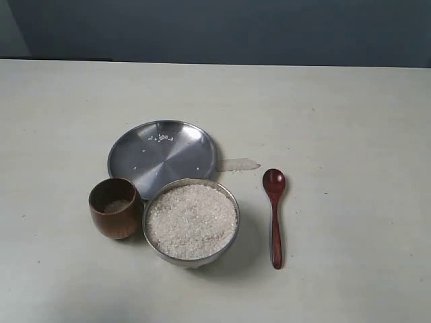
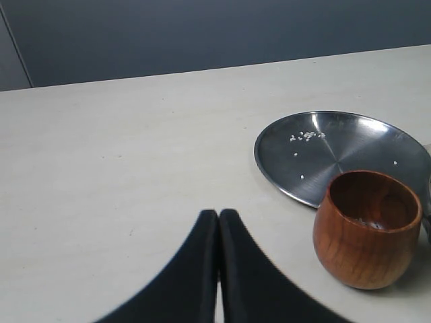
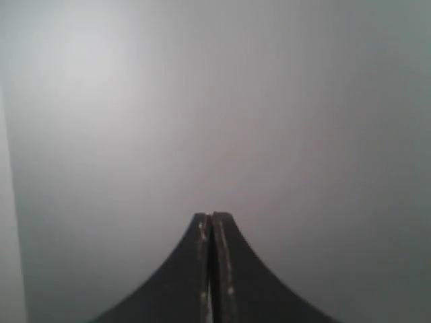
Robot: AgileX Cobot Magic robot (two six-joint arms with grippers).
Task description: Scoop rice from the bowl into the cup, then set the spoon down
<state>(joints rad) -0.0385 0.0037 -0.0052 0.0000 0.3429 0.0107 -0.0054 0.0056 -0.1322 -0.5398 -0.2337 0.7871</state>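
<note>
A steel bowl (image 1: 230, 199) heaped with white rice (image 1: 191, 220) stands at the table's front middle. Touching its left side is the dark wooden cup (image 1: 114, 208), also seen as the cup (image 2: 367, 229), with a little rice at its bottom. The reddish-brown spoon (image 1: 275, 215) lies flat on the table right of the bowl, handle toward the front. Neither arm shows in the exterior view. My left gripper (image 2: 219, 214) is shut and empty, hovering over bare table beside the cup. My right gripper (image 3: 211, 217) is shut and empty, facing a blank grey surface.
A flat steel plate (image 1: 162, 156), also seen as the plate (image 2: 343, 151), lies behind the cup and bowl with a few stray grains on it. A clear strip of tape (image 1: 239, 164) sits by the plate's right edge. A dark wall runs behind the pale table (image 1: 350, 121).
</note>
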